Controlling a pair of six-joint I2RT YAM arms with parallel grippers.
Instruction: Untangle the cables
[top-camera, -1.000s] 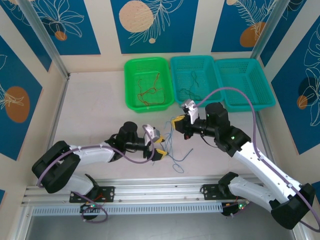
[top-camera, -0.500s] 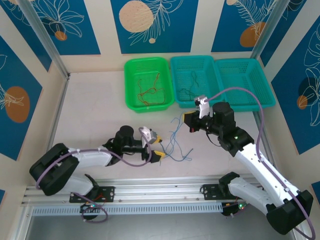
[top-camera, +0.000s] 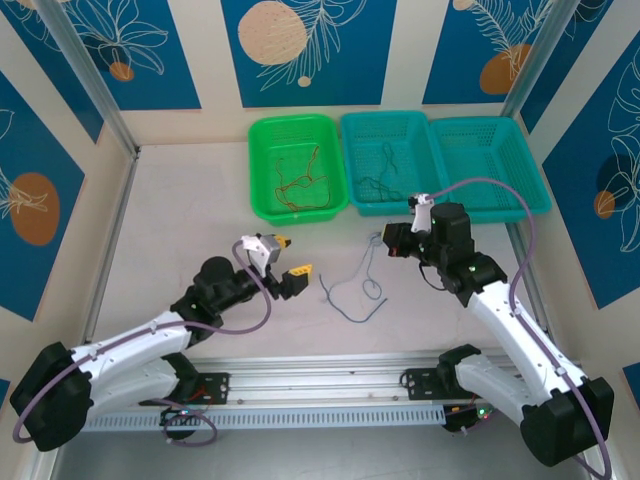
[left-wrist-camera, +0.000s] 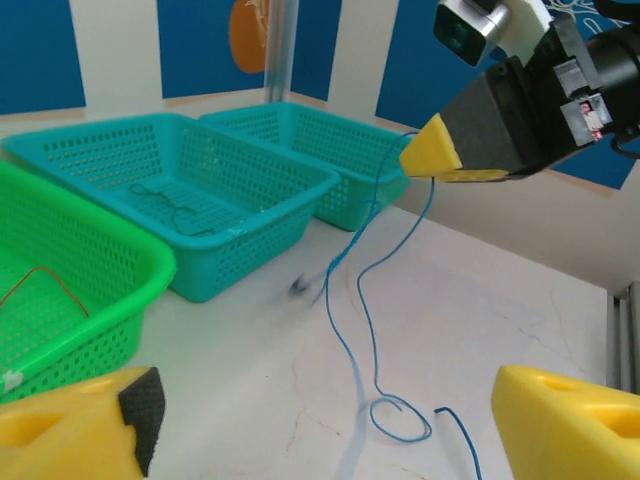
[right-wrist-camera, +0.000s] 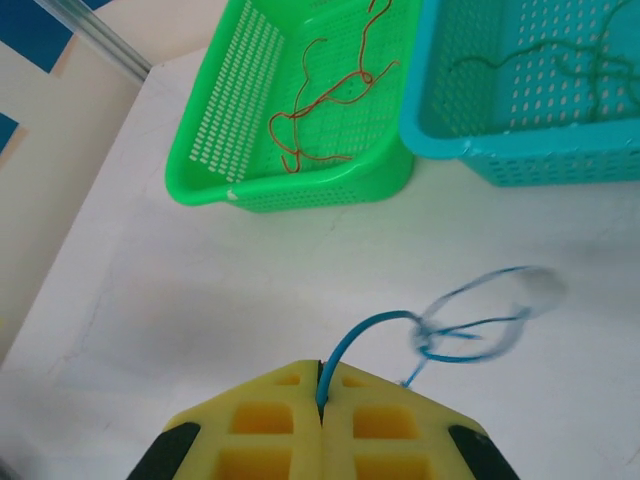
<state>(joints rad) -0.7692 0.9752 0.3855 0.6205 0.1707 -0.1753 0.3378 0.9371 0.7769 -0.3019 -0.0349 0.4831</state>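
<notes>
Top external view has the left claw (top-camera: 292, 256) gaping, nothing between its fingers, over bare table (top-camera: 190, 200) left of the blue cable (top-camera: 362, 285). The right claw (top-camera: 385, 240) is pinched shut on that cable's upper end, just in front of the middle basket (top-camera: 365, 208). The rest trails down in loops onto the table between the claws. Right wrist view adds the grip itself: yellow pads (right-wrist-camera: 260, 420) pressed together, the blue strand leaving their seam. It also shows red-orange cables (right-wrist-camera: 330, 95) in the green basket (right-wrist-camera: 240, 110). Left wrist view shows a dark green cable (left-wrist-camera: 175, 208) on the middle basket's floor, and the blue cable hanging clear of the basket rims. Open table lies left of the cable.
</notes>
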